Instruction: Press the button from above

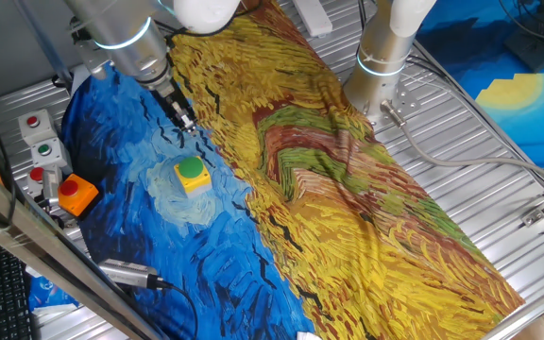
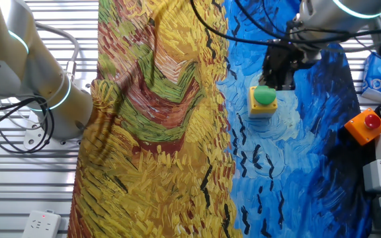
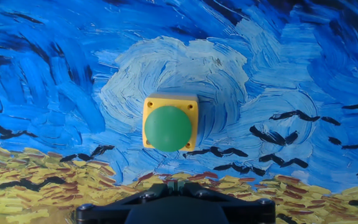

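Hand view looks straight down on the button (image 3: 168, 127), green cap on yellow box, on the blue swirl of the painted cloth (image 3: 278, 74), my gripper (image 1: 183, 120) above and beside it, apart, finger gap I cannot tell

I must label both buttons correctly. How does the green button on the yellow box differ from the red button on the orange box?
The round green push-button on its yellow cube box has a wide cap; the red button on its orange box has a smaller cap. The green one stands on the blue painted cloth; the red one sits at the cloth's edge, beside the grey button boxes. Both are single push-buttons on boxes.
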`<state>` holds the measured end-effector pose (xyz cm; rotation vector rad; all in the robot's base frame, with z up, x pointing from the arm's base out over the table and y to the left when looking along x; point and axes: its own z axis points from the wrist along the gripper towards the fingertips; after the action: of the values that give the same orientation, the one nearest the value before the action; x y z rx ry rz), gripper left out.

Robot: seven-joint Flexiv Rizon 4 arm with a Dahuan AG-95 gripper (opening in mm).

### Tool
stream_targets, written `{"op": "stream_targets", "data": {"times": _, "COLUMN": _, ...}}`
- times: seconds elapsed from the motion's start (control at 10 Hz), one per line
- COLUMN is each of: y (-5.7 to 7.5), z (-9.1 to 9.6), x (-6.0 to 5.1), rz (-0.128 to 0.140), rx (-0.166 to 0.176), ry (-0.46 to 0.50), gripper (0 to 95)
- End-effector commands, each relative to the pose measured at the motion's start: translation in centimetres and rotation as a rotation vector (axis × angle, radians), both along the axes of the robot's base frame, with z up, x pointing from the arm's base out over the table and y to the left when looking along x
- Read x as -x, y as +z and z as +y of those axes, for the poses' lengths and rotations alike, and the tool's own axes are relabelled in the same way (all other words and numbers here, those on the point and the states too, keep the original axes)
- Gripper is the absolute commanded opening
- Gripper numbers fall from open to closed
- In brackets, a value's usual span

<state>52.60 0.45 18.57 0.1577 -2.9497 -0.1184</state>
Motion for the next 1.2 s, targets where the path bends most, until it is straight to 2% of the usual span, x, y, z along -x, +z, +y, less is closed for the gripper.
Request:
{"op": "stream_targets", "data": {"times": 0.1, "y": -0.16, "z": 0.03, "x": 0.78, "rz": -0.007, "rx": 0.002, "ry": -0.005, "gripper": 0.0}}
{"op": "stream_targets", "data": {"times": 0.6, "y": -0.15, "z": 0.12, "x": 1.04, "rz": 0.007, "rx": -0.004, "ry": 0.016, "gripper": 0.0}}
{"op": "stream_targets", "data": {"times": 0.7, "y": -0.15, "z": 0.12, "x": 1.04, "rz": 0.014, "rx": -0.011, "ry": 0.017, "gripper": 0.0}}
{"op": "stream_targets", "data": {"times": 0.8, "y": -0.15, "z": 0.12, "x": 1.04, "rz": 0.034, "rx": -0.014, "ry": 0.009, "gripper": 0.0}}
{"op": "stream_targets", "data": {"times": 0.9, "y": -0.17, "z": 0.12, "x": 1.02, "rz": 0.038, "rx": -0.015, "ry": 0.004, "gripper": 0.0}}
{"op": "stream_targets", "data": {"times": 1.1, "y": -0.26, "z": 0.32, "x": 0.68, "rz": 0.041, "rx": -0.020, "ry": -0.006, "gripper": 0.0}}
{"op": "stream_targets", "data": {"times": 1.2, "y": -0.20, "z": 0.51, "x": 0.17, "rz": 0.051, "rx": -0.020, "ry": -0.009, "gripper": 0.0}}
